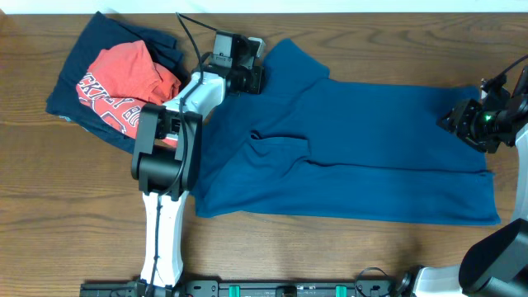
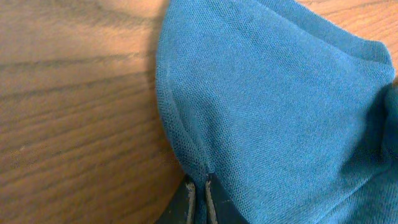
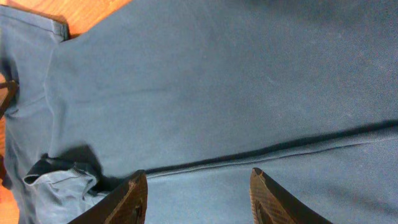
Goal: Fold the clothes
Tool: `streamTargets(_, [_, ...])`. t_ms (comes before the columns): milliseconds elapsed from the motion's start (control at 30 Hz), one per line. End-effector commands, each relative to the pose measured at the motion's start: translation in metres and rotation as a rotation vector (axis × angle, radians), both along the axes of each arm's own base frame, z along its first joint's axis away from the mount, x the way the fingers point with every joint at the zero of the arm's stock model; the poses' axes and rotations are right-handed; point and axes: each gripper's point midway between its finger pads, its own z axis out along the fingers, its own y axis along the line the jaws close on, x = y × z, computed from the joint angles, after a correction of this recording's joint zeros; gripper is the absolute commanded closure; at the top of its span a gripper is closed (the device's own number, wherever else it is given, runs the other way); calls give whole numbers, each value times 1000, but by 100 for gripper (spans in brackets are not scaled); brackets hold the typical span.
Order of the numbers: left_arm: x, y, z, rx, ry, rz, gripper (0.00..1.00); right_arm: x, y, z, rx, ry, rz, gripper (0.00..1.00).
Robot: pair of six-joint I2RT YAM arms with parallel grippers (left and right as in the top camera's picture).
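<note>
The blue T-shirt (image 1: 371,148) lies spread flat across the middle and right of the counter (image 1: 330,256). A long crease runs along its length, and there is a small rumple near its centre. At the shirt's far left corner, the left tool (image 1: 243,70) has come together on the hem. In the left wrist view its dark fingers (image 2: 186,200) sit almost against each other, with the blue edge pinched between them, right down at the wood. Over at the shirt's right end, the right tool (image 1: 470,120) hangs above the fabric with its fingers (image 3: 127,199) set wide apart and holding nothing. The tips do not touch the cloth.

Off to the far left, a red tee (image 1: 124,78) with white lettering sits bunched on top of a navy garment (image 1: 82,58), just beside the blue shirt's left edge. The counter is brown wood with a plain grain. A pale strip runs along its far edge.
</note>
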Motion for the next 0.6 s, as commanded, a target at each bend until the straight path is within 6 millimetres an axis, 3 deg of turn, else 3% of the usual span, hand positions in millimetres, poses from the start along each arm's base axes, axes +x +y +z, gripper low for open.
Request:
streamTargets(0, [2,1,52,-17,-62,-12,94,-2,3,-3,10,14,-5,49])
streamTargets(167, [-26,4,71,11,16,-32,94,-1,3,-3,10,13,-4,49])
streamTargets(333, [-71,5,48,74,210,-52,90,0,2,-3,7,8,-5,49])
streamTargets(467, [-103,15,26,199,333,-41,73,1,2,-2,6,4,-5,49])
streamTargets(567, [-118,18,25,226,388,-47,59,2,1,-2,4,0,-5,48])
